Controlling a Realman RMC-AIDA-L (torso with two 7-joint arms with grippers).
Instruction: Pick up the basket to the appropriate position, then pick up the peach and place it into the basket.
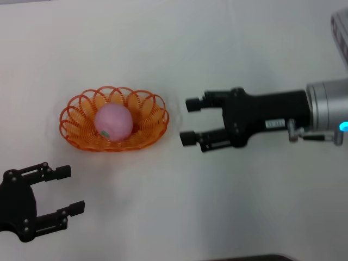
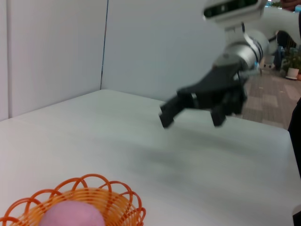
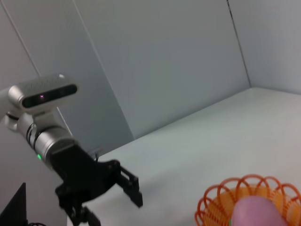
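Observation:
The orange wire basket (image 1: 147,128) stands on the white table, left of centre in the head view. The pale-pink peach (image 1: 113,121) lies inside it. My right gripper (image 1: 190,120) is open and empty, just right of the basket's rim, above the table. My left gripper (image 1: 74,189) is open and empty, nearer to me than the basket and to its left. The basket (image 2: 117,202) and peach (image 2: 70,216) show in the left wrist view, with the right gripper (image 2: 190,115) beyond. The right wrist view shows the basket (image 3: 216,200), the peach (image 3: 256,214) and the left gripper (image 3: 129,188).
The white table (image 1: 217,206) spreads all round the basket. A striped grey object (image 1: 341,27) sits at the far right edge. Grey partition walls (image 2: 141,47) stand behind the table.

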